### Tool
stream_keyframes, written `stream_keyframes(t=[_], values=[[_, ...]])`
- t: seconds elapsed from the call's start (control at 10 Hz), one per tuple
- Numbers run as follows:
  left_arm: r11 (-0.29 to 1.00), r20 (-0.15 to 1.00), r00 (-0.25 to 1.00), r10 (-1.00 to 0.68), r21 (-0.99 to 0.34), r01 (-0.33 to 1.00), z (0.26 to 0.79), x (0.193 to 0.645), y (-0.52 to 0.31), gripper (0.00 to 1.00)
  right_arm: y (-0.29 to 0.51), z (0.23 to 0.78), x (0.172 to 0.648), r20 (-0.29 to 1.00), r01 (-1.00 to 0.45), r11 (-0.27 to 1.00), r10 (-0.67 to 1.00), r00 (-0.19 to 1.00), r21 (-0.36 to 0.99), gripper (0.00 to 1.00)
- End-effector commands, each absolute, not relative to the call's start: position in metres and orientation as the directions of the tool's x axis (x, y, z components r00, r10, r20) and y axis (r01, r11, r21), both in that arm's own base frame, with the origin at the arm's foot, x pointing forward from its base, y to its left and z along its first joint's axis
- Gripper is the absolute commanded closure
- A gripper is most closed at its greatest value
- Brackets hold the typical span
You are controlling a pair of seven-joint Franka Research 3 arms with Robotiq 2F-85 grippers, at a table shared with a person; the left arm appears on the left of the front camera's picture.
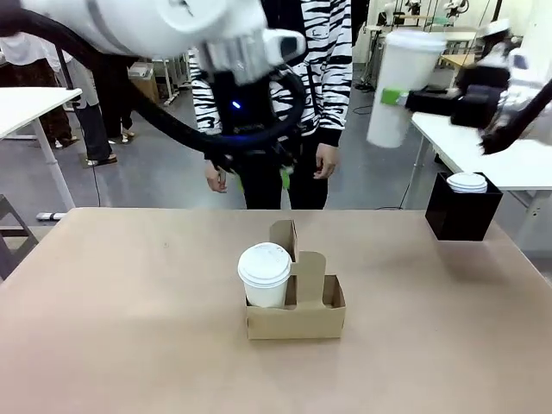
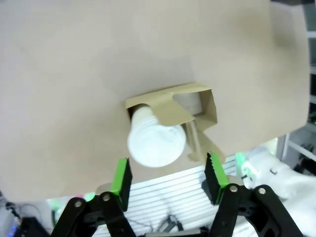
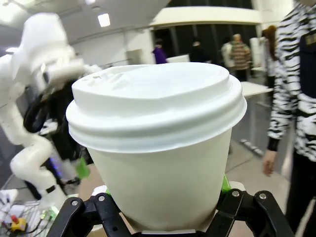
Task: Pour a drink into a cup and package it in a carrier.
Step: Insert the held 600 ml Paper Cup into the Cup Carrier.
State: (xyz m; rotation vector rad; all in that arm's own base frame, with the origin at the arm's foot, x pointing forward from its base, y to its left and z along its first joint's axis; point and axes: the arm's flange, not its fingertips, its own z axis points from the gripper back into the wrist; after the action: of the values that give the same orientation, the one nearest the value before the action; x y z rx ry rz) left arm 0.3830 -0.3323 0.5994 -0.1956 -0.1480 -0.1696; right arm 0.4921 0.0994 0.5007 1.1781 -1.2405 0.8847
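The brown cardboard carrier (image 1: 297, 317) sits mid-table with one white lidded cup (image 1: 265, 274) in its left slot; the right slot is vacant. My left gripper (image 1: 253, 181) hangs open well above it. Its wrist view looks down between the spread green pads (image 2: 122, 178) at that cup (image 2: 157, 142) and the carrier (image 2: 195, 111). High at the right, my right gripper (image 1: 390, 98) is shut on a second white lidded cup (image 1: 401, 65), held upright; that cup (image 3: 158, 148) looms large in the right wrist view. The jar of dark drink is out of view.
A black box (image 1: 461, 216) holding a stack of white lids (image 1: 467, 182) stands at the table's back right. A person in a zebra-striped top (image 1: 332, 69) stands at the far edge with hands down. The left arm (image 3: 42, 98) appears in the right wrist view.
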Motion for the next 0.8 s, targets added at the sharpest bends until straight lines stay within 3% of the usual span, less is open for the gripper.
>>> stream_keyframes(t=[0.0, 0.2, 0.4, 0.6, 0.7], values=[[0.914, 0.171, 0.939, -0.297, -0.233, 0.332, 0.606, 0.373, -0.273, 0.0, 0.137, 0.488, 0.498, 0.988, -0.987, 0.053, -0.041, 0.151, 0.153, 0.19], [0.787, 0.27, 0.82, -0.505, -0.246, 0.566, 0.608, 0.375, -0.207, 0.0, 0.169, 0.467, 0.484, 0.993, -0.988, -0.105, -0.015, 0.12, 0.117, 0.19], [0.744, 0.317, 0.755, -0.574, -0.182, 0.643, 0.586, 0.374, -0.168, 0.0, 0.184, 0.447, 0.473, 0.996, -0.964, -0.251, 0.022, 0.087, 0.09, 0.19], [0.73, 0.387, 0.707, -0.592, -0.114, 0.674, 0.564, 0.368, -0.154, 0.0, 0.179, 0.436, 0.473, 0.991, -0.92, -0.367, 0.043, 0.127, 0.134, 0.19], [0.811, 0.343, 0.774, -0.532, -0.055, 0.582, 0.564, 0.363, -0.171, 0.0, 0.192, 0.439, 0.462, 0.992, -0.962, -0.245, 0.032, 0.118, 0.123, 0.19]])
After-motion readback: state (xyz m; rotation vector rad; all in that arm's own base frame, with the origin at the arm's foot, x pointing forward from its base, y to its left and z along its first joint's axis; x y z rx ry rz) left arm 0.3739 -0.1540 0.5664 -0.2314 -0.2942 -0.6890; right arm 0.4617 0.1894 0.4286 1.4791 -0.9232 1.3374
